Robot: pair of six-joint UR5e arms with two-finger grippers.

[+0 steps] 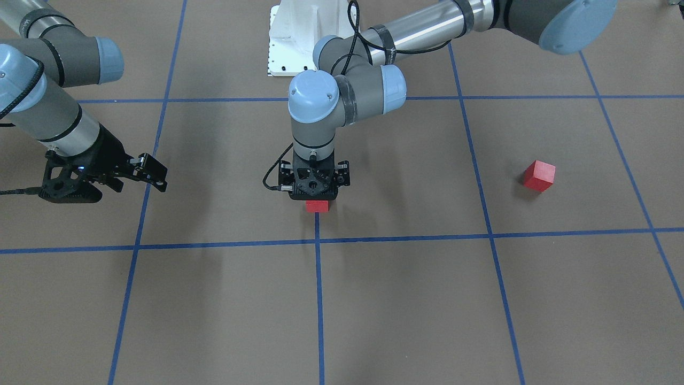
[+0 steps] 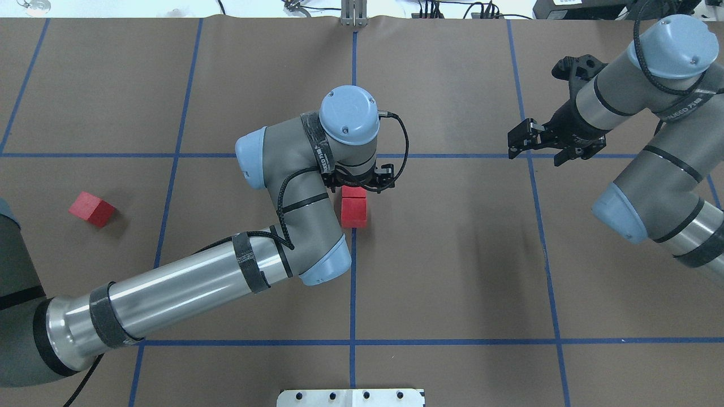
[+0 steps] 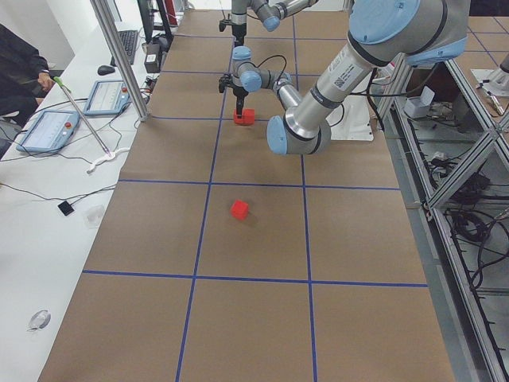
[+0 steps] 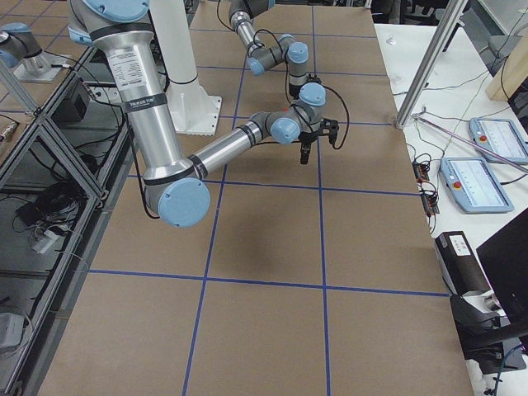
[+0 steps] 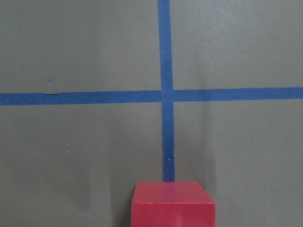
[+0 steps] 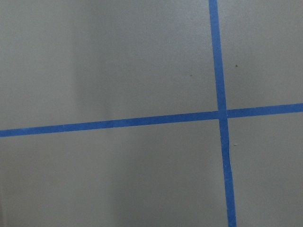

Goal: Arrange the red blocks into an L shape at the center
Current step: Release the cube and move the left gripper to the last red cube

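Note:
Two red blocks sit touching in a row on the middle blue line at the center (image 2: pixel 353 254): the nearer block (image 2: pixel 354 216) lies bare, the farther block (image 2: pixel 354 192) is partly under my left gripper (image 2: pixel 357 182). From the front, that farther block (image 1: pixel 317 206) pokes out below the left gripper (image 1: pixel 316 188). The fingers are open. The left wrist view shows one red block (image 5: pixel 173 205) at its bottom edge. A third red block (image 2: pixel 92 209) (image 1: pixel 539 175) lies alone far to my left. My right gripper (image 2: pixel 534 149) (image 1: pixel 155 174) hovers open and empty at the right.
The white robot base (image 2: pixel 350 397) sits at the table's near edge. Blue tape lines (image 2: pixel 452 155) divide the brown surface into squares. My left forearm (image 2: pixel 186 288) stretches low across the left half. There is a side bench with tablets.

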